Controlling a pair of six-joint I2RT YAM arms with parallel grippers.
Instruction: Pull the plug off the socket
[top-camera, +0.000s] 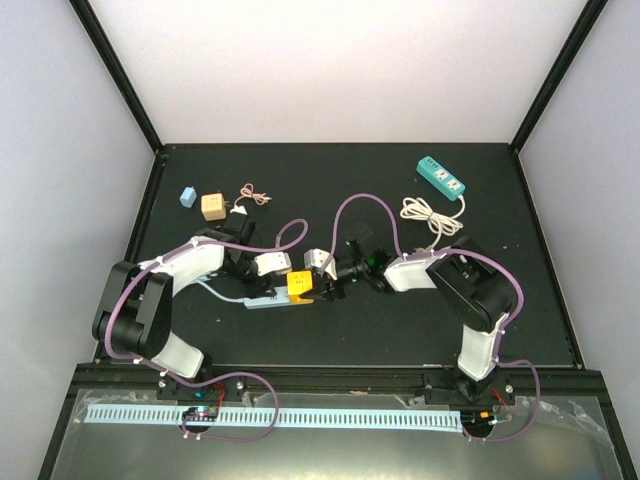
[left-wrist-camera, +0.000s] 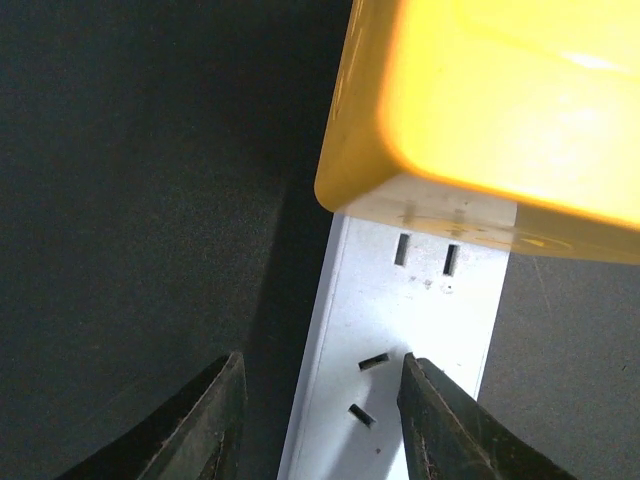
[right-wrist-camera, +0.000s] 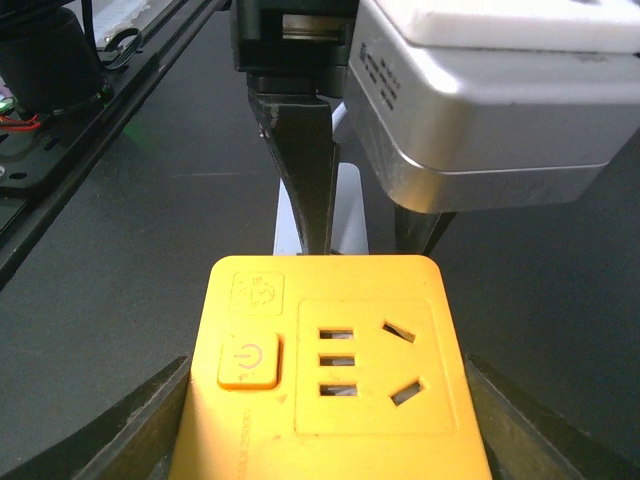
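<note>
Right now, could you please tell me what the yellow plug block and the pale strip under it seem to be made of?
The yellow plug block looks like moulded plastic, smooth and slightly satin: rounded corners, crisp slots, soft glare. The pale strip also seems plastic, matte off-white with clean-cut slots, though painted metal cannot be excluded.

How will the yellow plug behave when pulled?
The yellow plug looks like rigid boxy plastic, probably stiff. Its smooth sides may slip in the right gripper. Seated on the power strip, it will likely resist and drag the strip up.
</note>
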